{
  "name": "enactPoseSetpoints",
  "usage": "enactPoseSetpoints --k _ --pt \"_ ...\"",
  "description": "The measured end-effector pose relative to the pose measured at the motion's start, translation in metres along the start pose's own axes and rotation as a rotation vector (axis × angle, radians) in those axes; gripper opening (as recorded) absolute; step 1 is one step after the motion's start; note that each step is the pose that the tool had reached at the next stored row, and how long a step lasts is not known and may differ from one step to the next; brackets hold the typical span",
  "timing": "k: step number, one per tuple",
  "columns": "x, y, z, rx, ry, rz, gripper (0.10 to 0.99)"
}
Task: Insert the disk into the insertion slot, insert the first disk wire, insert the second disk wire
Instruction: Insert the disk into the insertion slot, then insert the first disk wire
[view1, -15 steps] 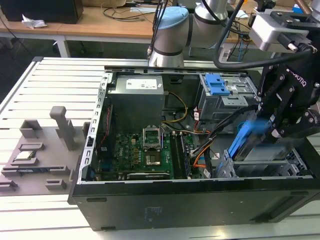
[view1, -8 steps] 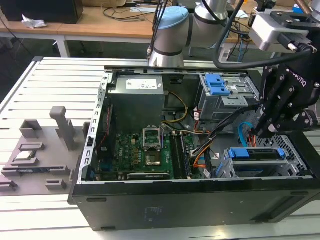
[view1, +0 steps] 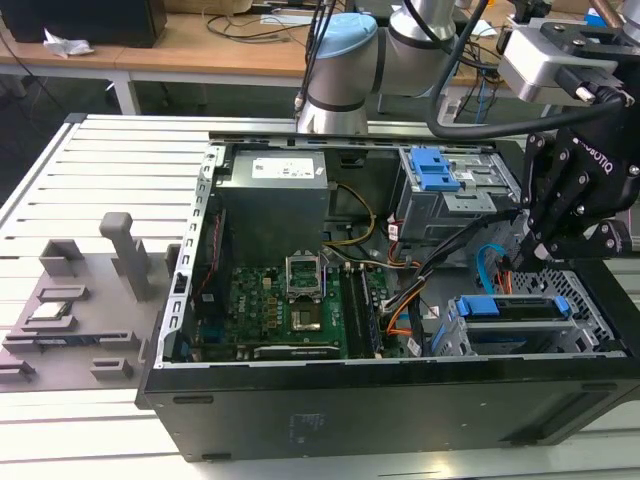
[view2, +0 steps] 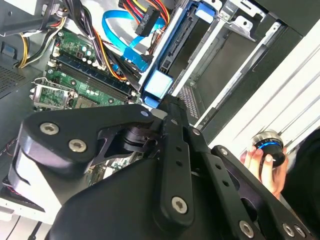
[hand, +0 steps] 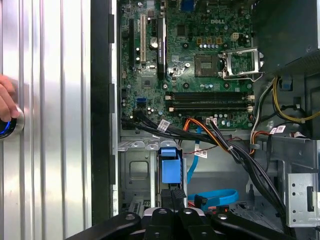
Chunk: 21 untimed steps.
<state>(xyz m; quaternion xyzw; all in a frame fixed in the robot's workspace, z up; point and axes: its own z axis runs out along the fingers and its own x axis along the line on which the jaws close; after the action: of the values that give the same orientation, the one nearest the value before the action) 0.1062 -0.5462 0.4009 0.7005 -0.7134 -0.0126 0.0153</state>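
The disk (view1: 510, 308) stands on edge in its blue carrier inside the insertion slot (view1: 585, 330), a silver perforated cage at the case's front corner on the exterior view's right. My gripper (view1: 522, 255) hovers just above it with its black fingers shut together and nothing between them. In both wrist views the gripper's (view2: 170, 107) (hand: 174, 197) tips sit right at the carrier's blue end tab (view2: 159, 82) (hand: 169, 165). The first disk wire (view2: 147, 21), with its dark plug, and the looping second disk wire (view2: 117, 30) (hand: 215, 196) lie loose beside the disk.
The open case holds a green motherboard (view1: 285, 305), a power supply (view1: 275, 185) and a grey cage with a blue latch (view1: 435, 170). Black cable bundles (hand: 170, 131) cross near the slot. A person's hand (view2: 265, 162) rests on a knob on the slatted table (view1: 110, 160).
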Motion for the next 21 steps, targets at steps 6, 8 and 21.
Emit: enactPoseSetpoints --k 6,8,21 --pt "-0.0001 -0.0005 0.0 0.0 0.0 0.0 0.106" --pt "-0.0008 -0.0069 -0.0002 0.0 0.0001 0.0 0.106" --pt "-0.0272 -0.0338 0.0063 -0.002 0.0015 0.0 0.106"
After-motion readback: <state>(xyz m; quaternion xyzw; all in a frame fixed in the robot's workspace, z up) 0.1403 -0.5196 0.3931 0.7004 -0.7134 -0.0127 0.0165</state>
